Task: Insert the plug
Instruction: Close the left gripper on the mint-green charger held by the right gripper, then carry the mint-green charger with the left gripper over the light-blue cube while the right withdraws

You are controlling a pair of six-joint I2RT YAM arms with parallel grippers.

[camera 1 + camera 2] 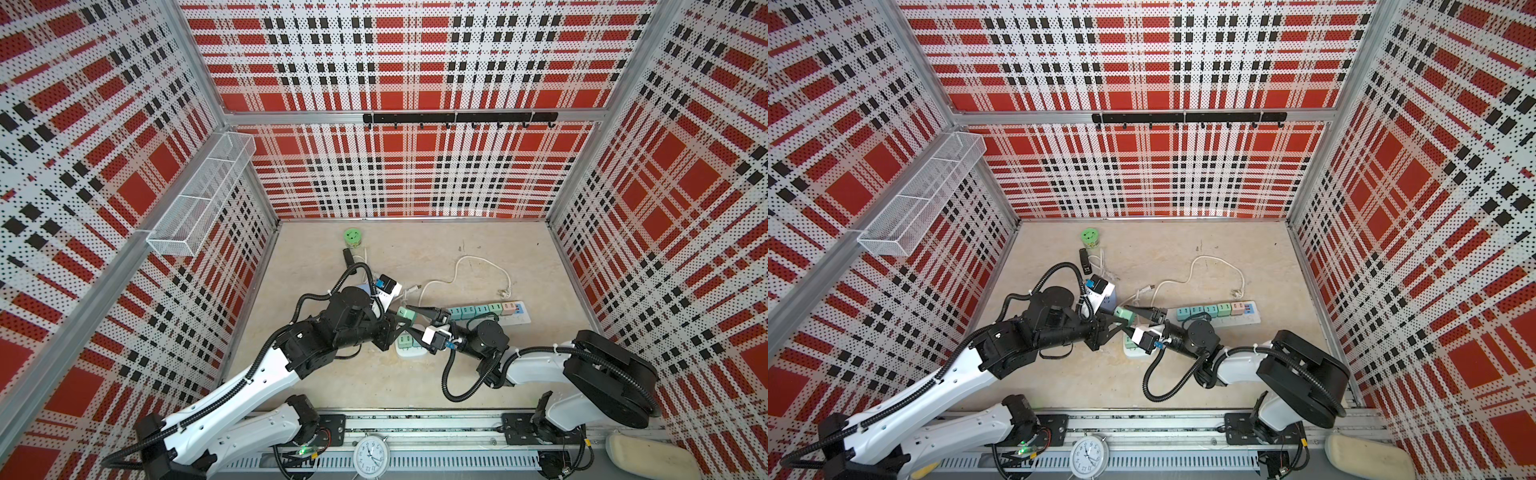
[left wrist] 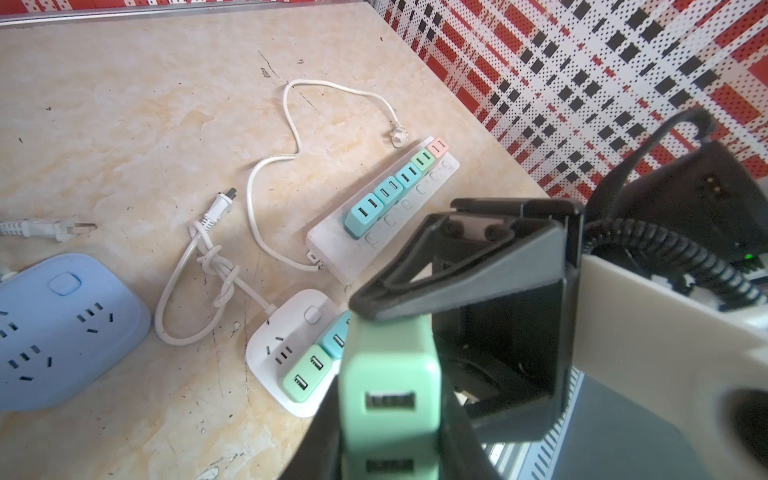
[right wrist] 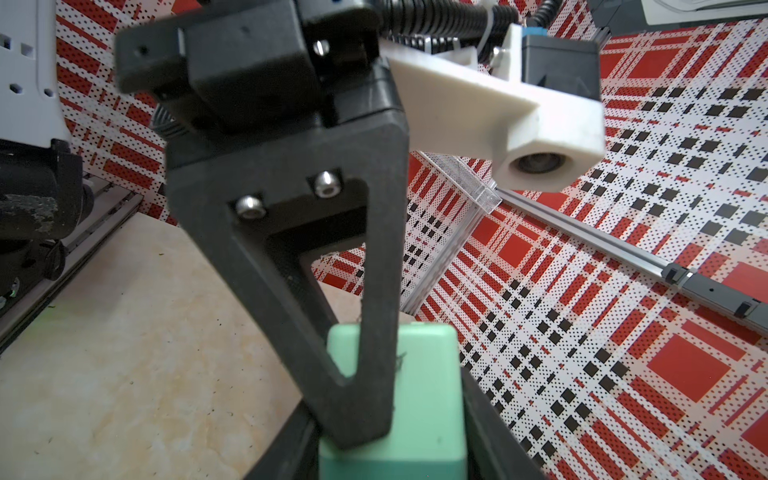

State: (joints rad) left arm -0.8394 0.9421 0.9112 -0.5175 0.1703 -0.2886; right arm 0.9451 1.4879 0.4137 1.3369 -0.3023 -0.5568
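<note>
Handover step, I think: left gripper clamps green plug; right gripper sits around it, grip unclear. Next: free it, align w/ white strip.

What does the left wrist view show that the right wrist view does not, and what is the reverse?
Only the left wrist view shows the blue strip, the long strip with its row of chargers, the small strip and the knotted cable. Only the right wrist view shows the mesh basket on the wall. Both show the held green charger, the table and the plaid wall.
</note>
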